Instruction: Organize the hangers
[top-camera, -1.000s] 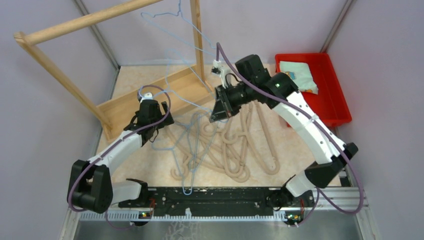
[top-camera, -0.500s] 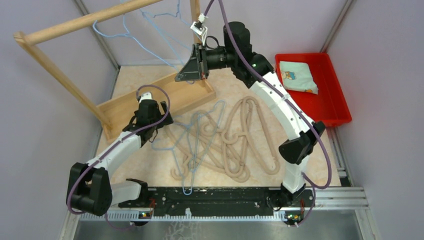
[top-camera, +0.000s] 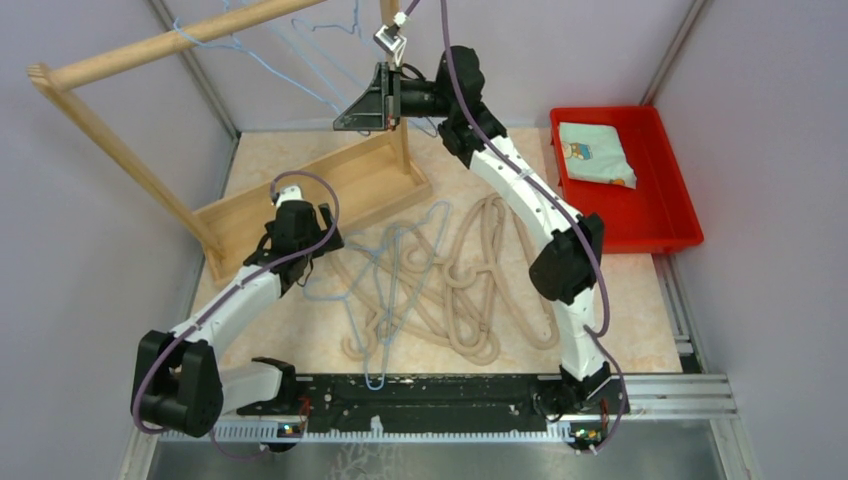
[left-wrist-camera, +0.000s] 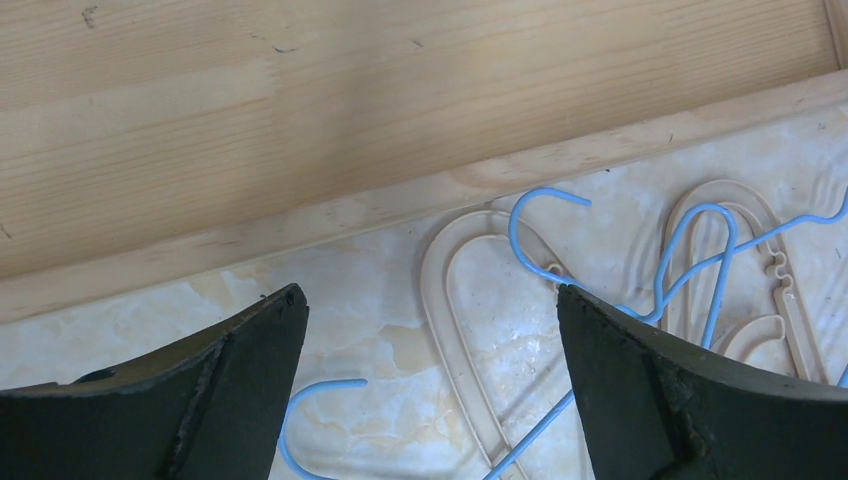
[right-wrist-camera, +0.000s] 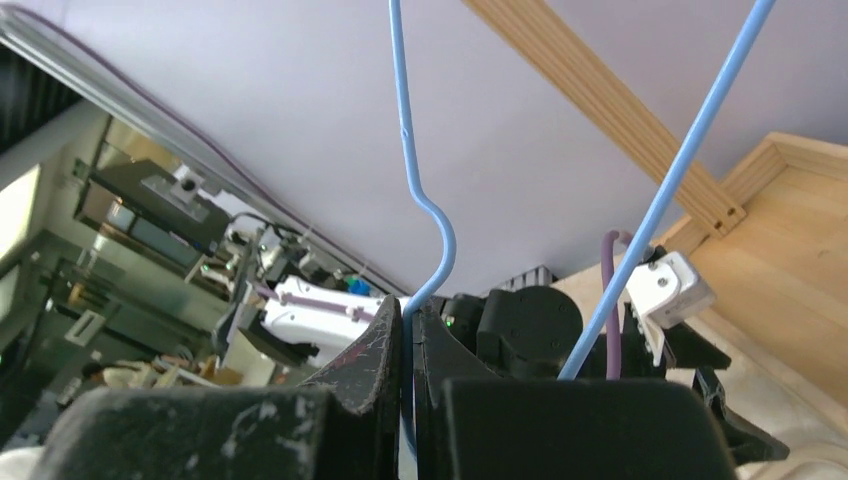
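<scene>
Top view: the wooden rack (top-camera: 170, 42) stands at the far left of the surface (top-camera: 620, 320), its base (top-camera: 330, 195) lying flat. The right fingers (top-camera: 355, 110) are raised beside the rack's right upright, clenched on a blue hanger (top-camera: 270, 65) whose wire runs up toward the rail; whether its hook sits on the rail cannot be told. The left fingers (top-camera: 300, 235) hang low at the front edge of the rack's base, spread and holding nothing. In front of the base, a loose pile of hangers lies on the surface: beige hangers (top-camera: 470, 290) overlapped by thin blue ones (top-camera: 385, 270). Right of the rack, well apart, sits a red bin (top-camera: 680, 220) with a folded cloth (top-camera: 595, 150) inside. Left wrist view: the left fingers (left-wrist-camera: 200, 400) stand wide apart over the surface, just in front of the rack's base (left-wrist-camera: 400, 100). Between them lie a beige hanger's loop (left-wrist-camera: 440, 280) and a blue hook (left-wrist-camera: 530, 215), touched by neither finger. Right wrist view: the right fingers (right-wrist-camera: 370, 360) are pressed together on the blue hanger's wire (right-wrist-camera: 440, 230), which rises from between them. A second run of blue wire (right-wrist-camera: 680, 160) slants up to the right, in front of a rack beam (right-wrist-camera: 600, 100).
</scene>
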